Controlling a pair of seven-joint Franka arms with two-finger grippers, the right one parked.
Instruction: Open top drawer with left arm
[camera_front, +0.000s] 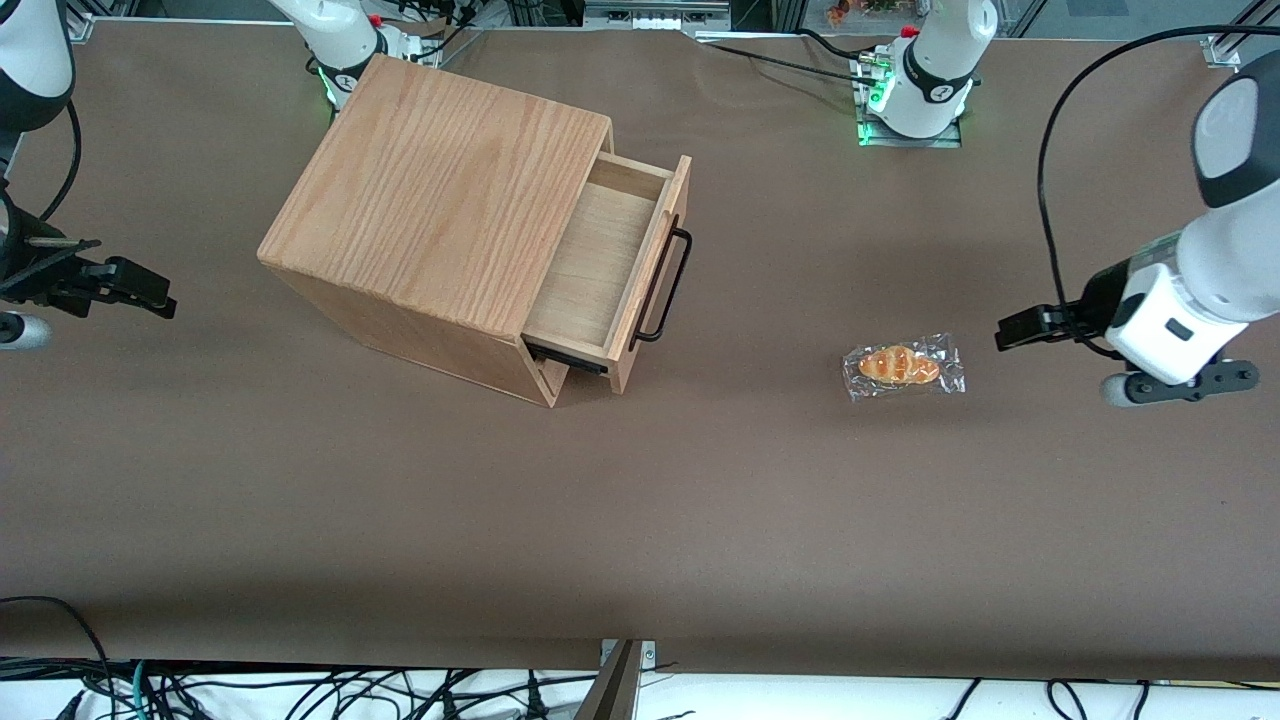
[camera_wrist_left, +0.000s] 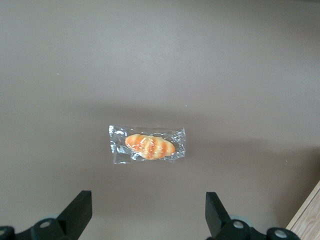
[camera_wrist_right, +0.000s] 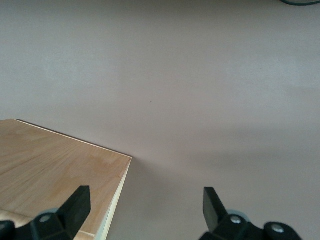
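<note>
The top drawer (camera_front: 598, 262) of the oak cabinet (camera_front: 440, 190) stands pulled out, its pale inside showing and empty. Its black bar handle (camera_front: 665, 285) faces the working arm's end of the table. My left gripper (camera_front: 1030, 328) hangs above the table far from the handle, toward the working arm's end. In the left wrist view the gripper (camera_wrist_left: 148, 216) is open, with only bare table between its black fingers (camera_wrist_left: 80, 212). A wooden corner of the cabinet (camera_wrist_left: 310, 220) shows in that view.
A bread roll in a clear wrapper (camera_front: 903, 366) lies on the brown table (camera_front: 640, 500) between the drawer and my gripper; the wrist view shows the roll (camera_wrist_left: 149, 145) just ahead of the fingertips.
</note>
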